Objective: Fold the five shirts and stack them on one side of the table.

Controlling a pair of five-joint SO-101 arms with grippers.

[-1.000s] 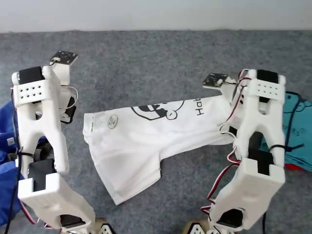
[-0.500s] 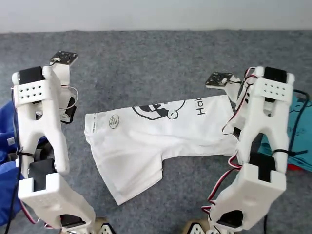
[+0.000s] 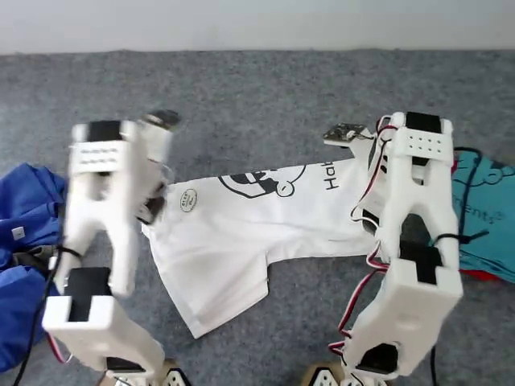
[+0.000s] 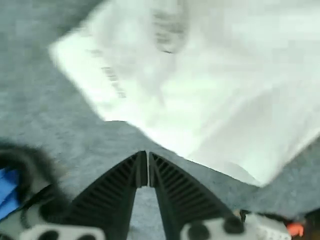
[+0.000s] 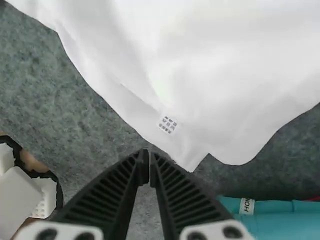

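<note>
A white shirt [image 3: 265, 217] with a black print lies folded in half lengthwise across the middle of the grey carpet, collar end to the left. My left gripper [image 4: 143, 162] is shut on nothing, low over the carpet just off the shirt's [image 4: 210, 100] edge near the collar; in the high view its arm [image 3: 109, 201] stands beside that end. My right gripper [image 5: 145, 160] is shut too, tips over bare carpet right at the hem [image 5: 200, 75] with its small tag. A heap of blue shirts [image 3: 28, 209] lies at the far left, a teal shirt [image 3: 483, 213] at the far right.
Something red [image 3: 487, 276] pokes out from under the teal shirt [image 5: 270, 215]. Grey carpet [image 3: 257, 104] stretches behind the white shirt up to a pale wall. Both arm bases stand at the near edge.
My left arm has swung right, from beside the blue heap to the shirt's collar end. The right arm drifted right, then back left. The white shirt slid slightly to the right.
</note>
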